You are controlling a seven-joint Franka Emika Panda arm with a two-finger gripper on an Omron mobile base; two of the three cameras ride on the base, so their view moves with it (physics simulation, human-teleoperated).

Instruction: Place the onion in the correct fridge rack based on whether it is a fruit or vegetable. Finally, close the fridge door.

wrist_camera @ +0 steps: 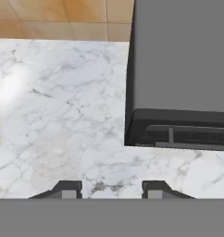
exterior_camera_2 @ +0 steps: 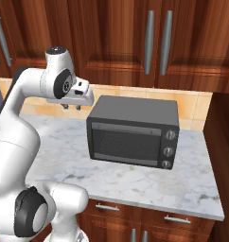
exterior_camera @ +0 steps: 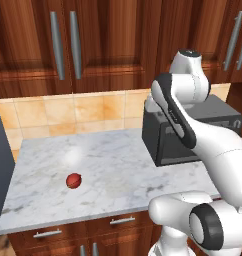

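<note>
One onion (exterior_camera: 74, 180) sits on marble; fingers (wrist_camera: 112, 189) spread, empty; no legible writing.

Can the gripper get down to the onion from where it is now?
Probably yes: the onion lies alone on open marble counter, the toaster oven stands off to one side, and the open gripper holds nothing.

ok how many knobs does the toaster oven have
3, stacked down the right of the oven front: top, middle, bottom.
</note>
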